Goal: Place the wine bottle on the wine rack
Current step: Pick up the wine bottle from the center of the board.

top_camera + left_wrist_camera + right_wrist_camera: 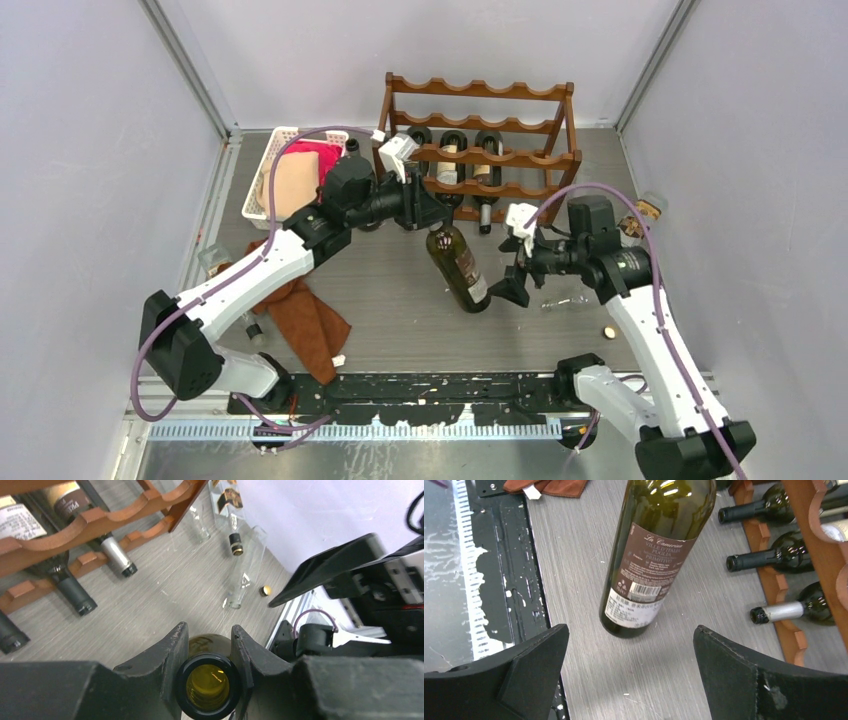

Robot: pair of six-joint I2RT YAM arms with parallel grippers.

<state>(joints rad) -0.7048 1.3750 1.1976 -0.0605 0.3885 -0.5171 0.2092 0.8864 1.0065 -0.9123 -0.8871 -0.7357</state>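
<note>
1. Dark-green glass wine bottle (pixel 460 268) with a brown label hangs tilted in front of the wine rack (pixel 480 122), not on it. Its neck points up toward the rack and its base is low over the grey table (pixel 400 320) (touching or not, I cannot tell).
2. Left gripper (pixel 207 632) is clamped on the bottle's neck just under the open mouth, one finger on each side.
3. Right gripper (pixel 629 630) has its jaws spread wide just beside the bottle's base, gripping nothing.
4. Other dark bottles (pixel 455 150) lie in the rack, necks toward the arms.
5. White basket (pixel 262 170) sits left of the rack, and a brown cloth (pixel 312 318) lies under the left arm. A clear glass bottle (pixel 240 582) and a gold cap (pixel 265 590) lie on the right side of the table.
</note>
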